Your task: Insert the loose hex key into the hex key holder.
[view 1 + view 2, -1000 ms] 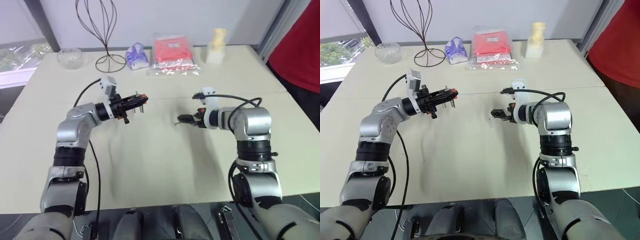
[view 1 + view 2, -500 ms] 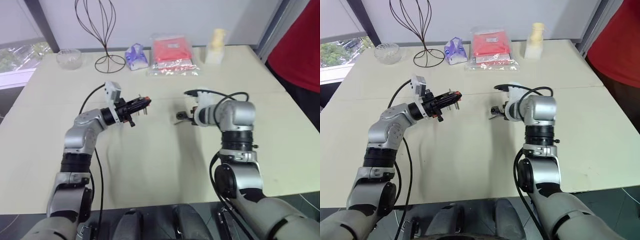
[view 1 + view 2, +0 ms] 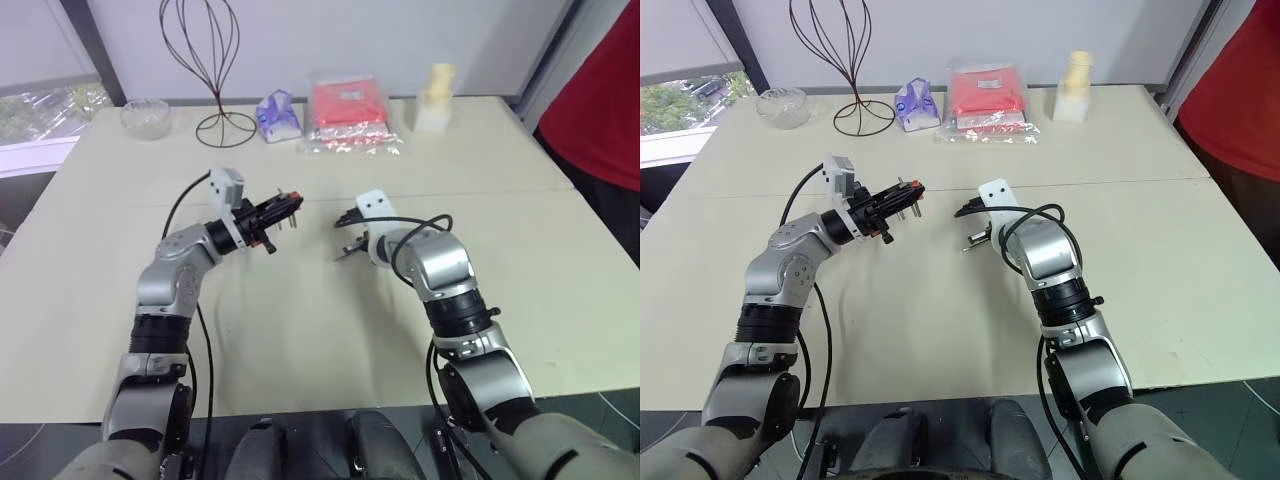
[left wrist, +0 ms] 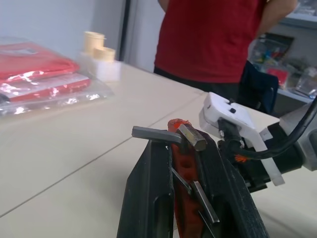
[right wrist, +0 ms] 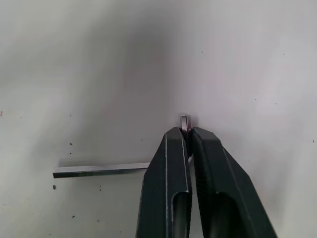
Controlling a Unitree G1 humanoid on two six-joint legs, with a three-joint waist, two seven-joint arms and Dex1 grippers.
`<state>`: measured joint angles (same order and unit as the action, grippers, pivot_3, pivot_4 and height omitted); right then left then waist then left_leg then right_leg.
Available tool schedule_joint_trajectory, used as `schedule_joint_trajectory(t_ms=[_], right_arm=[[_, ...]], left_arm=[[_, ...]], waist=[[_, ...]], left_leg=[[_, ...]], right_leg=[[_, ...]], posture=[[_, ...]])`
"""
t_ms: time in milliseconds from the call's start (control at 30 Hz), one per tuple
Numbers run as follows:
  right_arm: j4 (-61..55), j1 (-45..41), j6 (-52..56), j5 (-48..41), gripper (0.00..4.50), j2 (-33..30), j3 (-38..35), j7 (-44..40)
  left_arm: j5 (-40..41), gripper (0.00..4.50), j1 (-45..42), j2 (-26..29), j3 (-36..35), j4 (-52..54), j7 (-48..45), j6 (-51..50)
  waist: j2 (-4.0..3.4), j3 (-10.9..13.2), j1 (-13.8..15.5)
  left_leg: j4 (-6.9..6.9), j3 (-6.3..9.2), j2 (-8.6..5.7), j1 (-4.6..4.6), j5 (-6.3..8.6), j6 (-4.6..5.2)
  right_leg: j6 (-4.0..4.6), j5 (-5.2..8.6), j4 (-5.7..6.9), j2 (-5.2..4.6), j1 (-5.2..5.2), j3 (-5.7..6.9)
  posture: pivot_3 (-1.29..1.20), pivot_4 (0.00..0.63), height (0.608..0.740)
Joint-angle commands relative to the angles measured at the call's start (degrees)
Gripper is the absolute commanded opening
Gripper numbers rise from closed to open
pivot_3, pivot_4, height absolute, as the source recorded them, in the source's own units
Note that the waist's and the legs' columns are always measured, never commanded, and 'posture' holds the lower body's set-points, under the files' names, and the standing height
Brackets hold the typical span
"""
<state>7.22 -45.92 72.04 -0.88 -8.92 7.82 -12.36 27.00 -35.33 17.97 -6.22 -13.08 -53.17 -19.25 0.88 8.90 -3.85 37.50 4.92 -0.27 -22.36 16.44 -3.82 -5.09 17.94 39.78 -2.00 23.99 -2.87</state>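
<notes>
Your left gripper is raised above the table, near the middle of its width and somewhat toward the far edge, with the forearm reaching forward and to the right and the fingers close to level. Its jaws are clamped on the hex key holder, the red-orange block wedged between the two black fingers with several dark keys sticking out of it, one bent over the fingertips.

Your right arm bends inward at the elbow, so its gripper points forward and down at the table, just right of the left gripper and well apart from it. Its jaws are pinched shut on the short bent end of the loose hex key; the long leg runs out sideways from between the fingertips, low over the tabletop, and you cannot tell whether it rests on the surface.

Along the far edge stand a wire stand, a glass bowl, a purple packet, a red packet and a pale bottle. A person in a red shirt stands past the right edge.
</notes>
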Motion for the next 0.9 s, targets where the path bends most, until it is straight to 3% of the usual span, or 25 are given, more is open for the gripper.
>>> schedule_joint_trajectory(t_ms=[33,333,567,733,900], right_arm=[[3.4,1.8,-3.0,0.4,0.02,-1.7,2.0,-1.2],[0.3,0.0,-33.5,4.8,0.02,-15.3,13.6,-17.3],[-8.1,-2.0,-39.2,3.4,0.02,-25.6,15.3,-34.2],[-4.8,-4.8,-50.4,6.3,0.02,-26.2,11.7,-31.5],[-0.2,-9.5,-69.2,8.8,0.02,-25.0,7.8,-24.5]], left_arm=[[0.9,0.00,-0.8,-0.1,-0.7,1.3,0.2,1.5],[0.6,0.00,-1.8,0.5,0.0,-0.2,-0.7,1.4],[0.9,0.00,-1.9,2.0,1.0,-0.4,-3.3,-0.5],[1.2,0.00,-2.8,4.5,3.2,-0.5,-8.7,-3.3],[1.0,0.00,-7.7,6.9,4.6,-4.0,-14.3,-5.0]], waist=[[0.01,0.0,-0.1],[0.00,0.0,-0.1],[0.00,0.1,-0.2],[0.00,0.1,-0.1],[-0.03,0.2,0.1]], left_leg=[[0.00,-0.01,0.00,0.00,0.00,0.00],[0.09,-0.03,-0.03,-0.04,0.04,0.08],[0.09,-0.04,0.00,-0.09,0.12,0.21],[0.09,-0.04,0.02,-0.09,0.15,0.26],[0.12,-0.04,0.01,-0.12,0.14,0.24]], right_leg=[[0.00,0.00,-0.01,0.00,0.00,0.00],[-0.01,0.00,-0.09,0.05,-0.02,0.01],[-0.01,0.00,-0.28,0.14,-0.02,0.01],[0.00,0.00,-0.29,0.16,-0.02,0.00],[-0.01,0.00,-0.29,0.14,0.00,0.01]], posture=[[0.00,0.150,0.740],[0.00,0.150,0.740],[0.00,0.150,0.740],[0.00,0.150,0.740],[0.00,0.150,0.740]])
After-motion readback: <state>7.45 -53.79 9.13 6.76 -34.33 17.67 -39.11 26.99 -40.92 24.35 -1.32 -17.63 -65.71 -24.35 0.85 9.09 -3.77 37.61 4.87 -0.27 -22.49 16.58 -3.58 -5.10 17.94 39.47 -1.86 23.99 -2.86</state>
